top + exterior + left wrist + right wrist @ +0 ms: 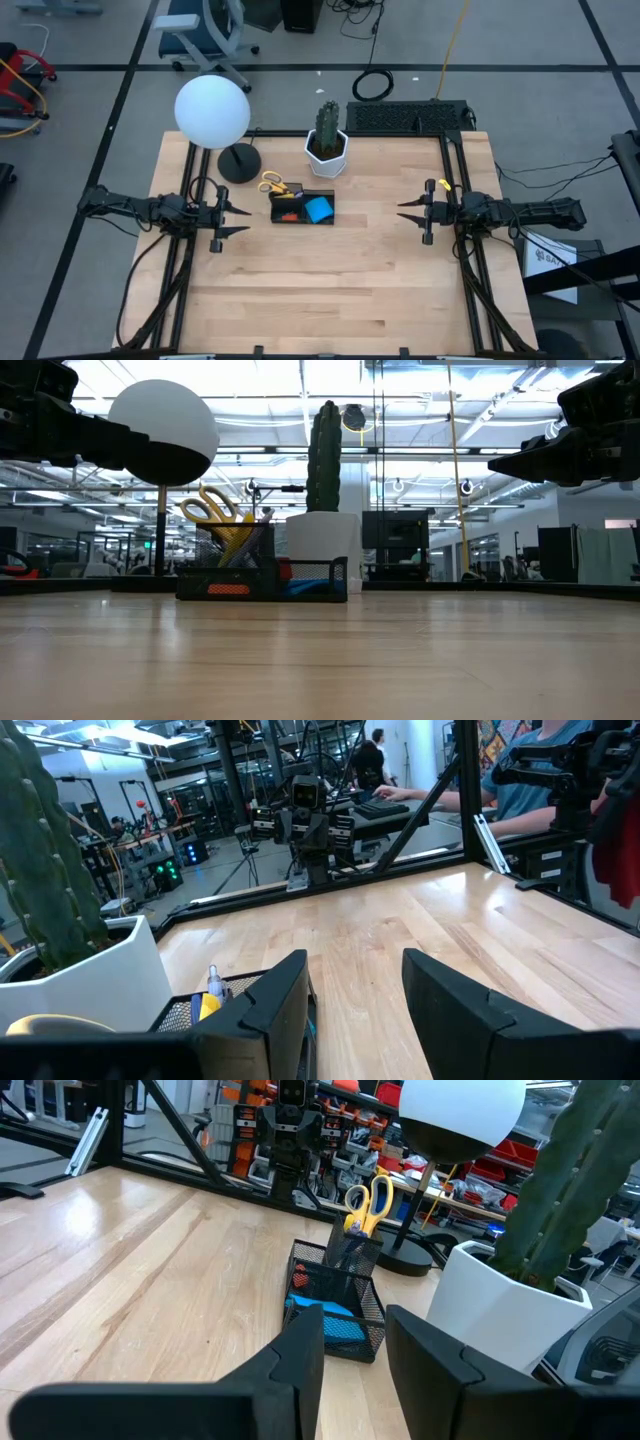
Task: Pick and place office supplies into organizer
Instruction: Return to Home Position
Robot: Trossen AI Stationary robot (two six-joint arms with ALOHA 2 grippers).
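Observation:
The black mesh organizer [300, 207] stands mid-table, a little toward the far side. Yellow-handled scissors [368, 1195] stand handles up in its tall cup, with pens [210, 990] beside them. A blue sticky-note pad [318, 209] and a red-orange piece [288, 215] lie in its low compartments. My left gripper [247, 220] hovers level just left of the organizer, open and empty. My right gripper [400, 212] hovers level well to the organizer's right, open and empty, pointing toward it [335, 1295].
A lamp with a white globe [212, 110] and a round black base [238, 163] stands at the far left. A cactus in a white pot [327, 150] stands behind the organizer. A black keyboard [405, 117] lies at the far edge. Bare wood [330, 290] fills the near half.

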